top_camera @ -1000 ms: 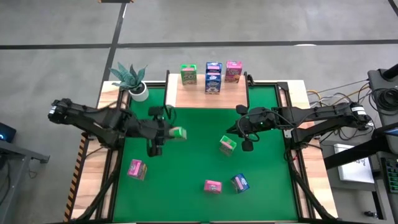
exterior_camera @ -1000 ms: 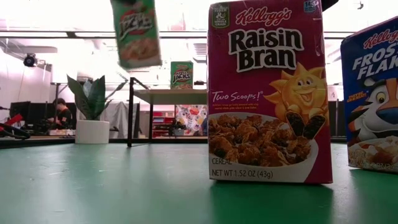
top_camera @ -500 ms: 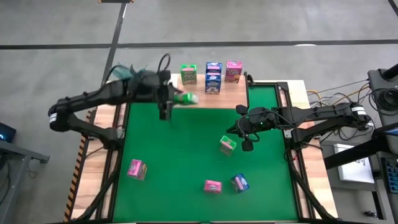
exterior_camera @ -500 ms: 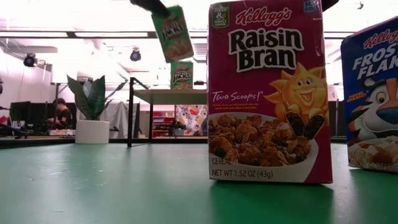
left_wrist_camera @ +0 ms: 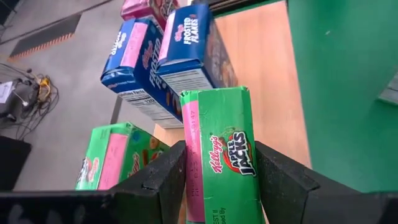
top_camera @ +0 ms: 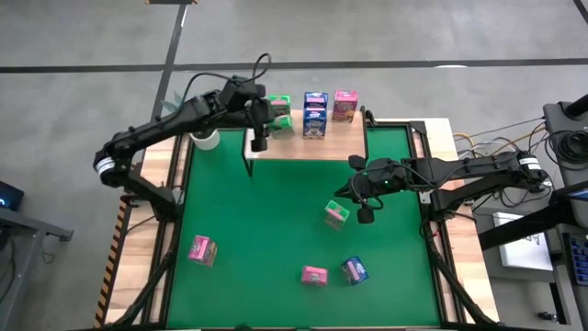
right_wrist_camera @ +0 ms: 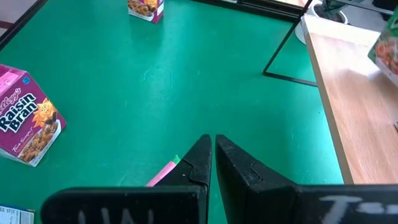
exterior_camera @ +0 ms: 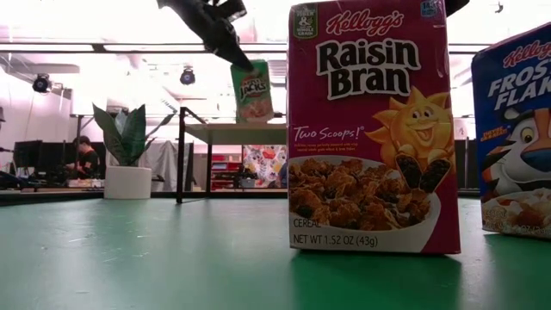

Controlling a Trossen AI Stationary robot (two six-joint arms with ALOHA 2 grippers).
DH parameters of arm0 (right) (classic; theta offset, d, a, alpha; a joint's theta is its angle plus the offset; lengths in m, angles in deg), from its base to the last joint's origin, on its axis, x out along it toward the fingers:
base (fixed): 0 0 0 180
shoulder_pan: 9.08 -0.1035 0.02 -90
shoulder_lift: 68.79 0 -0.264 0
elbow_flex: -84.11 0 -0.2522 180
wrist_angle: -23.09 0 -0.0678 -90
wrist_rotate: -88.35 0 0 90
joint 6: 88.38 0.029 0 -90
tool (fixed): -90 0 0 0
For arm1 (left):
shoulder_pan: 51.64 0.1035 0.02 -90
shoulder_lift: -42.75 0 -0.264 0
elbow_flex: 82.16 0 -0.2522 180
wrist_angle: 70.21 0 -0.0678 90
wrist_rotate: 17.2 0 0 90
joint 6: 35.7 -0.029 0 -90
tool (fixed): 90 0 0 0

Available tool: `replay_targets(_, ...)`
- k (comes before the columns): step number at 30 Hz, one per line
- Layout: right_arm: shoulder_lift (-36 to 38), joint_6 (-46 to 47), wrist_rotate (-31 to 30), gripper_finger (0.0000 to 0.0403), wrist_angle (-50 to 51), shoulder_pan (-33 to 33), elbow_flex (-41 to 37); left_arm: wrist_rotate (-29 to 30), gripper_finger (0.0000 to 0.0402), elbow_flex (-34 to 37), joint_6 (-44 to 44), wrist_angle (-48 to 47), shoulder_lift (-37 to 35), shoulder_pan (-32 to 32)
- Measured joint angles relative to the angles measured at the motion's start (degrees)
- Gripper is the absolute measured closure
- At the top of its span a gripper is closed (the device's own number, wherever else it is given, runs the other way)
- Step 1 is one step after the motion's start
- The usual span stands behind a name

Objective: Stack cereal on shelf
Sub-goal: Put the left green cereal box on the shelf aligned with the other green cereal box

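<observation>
Left claw (left_wrist_camera: 217,180): clamped on a green printed cardboard cereal box (left_wrist_camera: 221,155), above the shelf (top_camera: 308,145), long axis running out along the fingers.
Shelf: pale wood plank.
Right claw (right_wrist_camera: 212,163): fingers nearly together, holding nothing, over the green surface (top_camera: 276,230).

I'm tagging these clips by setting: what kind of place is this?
Probably a robotics lab or workshop, not a shop or home. Two arms work at a green-topped table on a bare concrete floor, with bundled cables beside it. In the low view, a person sits at a workstation.
</observation>
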Motion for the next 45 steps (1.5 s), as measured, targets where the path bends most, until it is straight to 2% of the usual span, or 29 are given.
replay_targets(11, 0.00, 0.02, 0.00, 0.0390, 0.04, 0.00, -0.10, 0.03, 0.0245, -7.96, -0.03, -8.56, 6.45, 0.51)
replay_targets(19, 0.00, 0.97, 0.04, 0.0390, 0.02, 0.00, -1.14, 0.07, 0.0241, -8.24, -0.02, -9.17, 6.62, 1.05)
replay_targets(32, 0.00, 3.23, 0.04, 0.0390, -0.02, -0.02, -1.64, 0.32, 0.0177, -8.24, -1.33, -8.55, 6.61, 1.61)
replay_targets(39, 0.00, 3.50, 0.02, 0.0390, -0.04, -0.02, -1.64, 1.20, 0.0173, -8.33, -1.95, -9.21, 5.30, 1.61)
replay_targets(45, 0.00, 3.03, 0.02, 0.0390, -0.28, -0.02, -1.64, 1.20, 0.0173, -11.88, -1.49, -13.24, 5.17, 1.53)
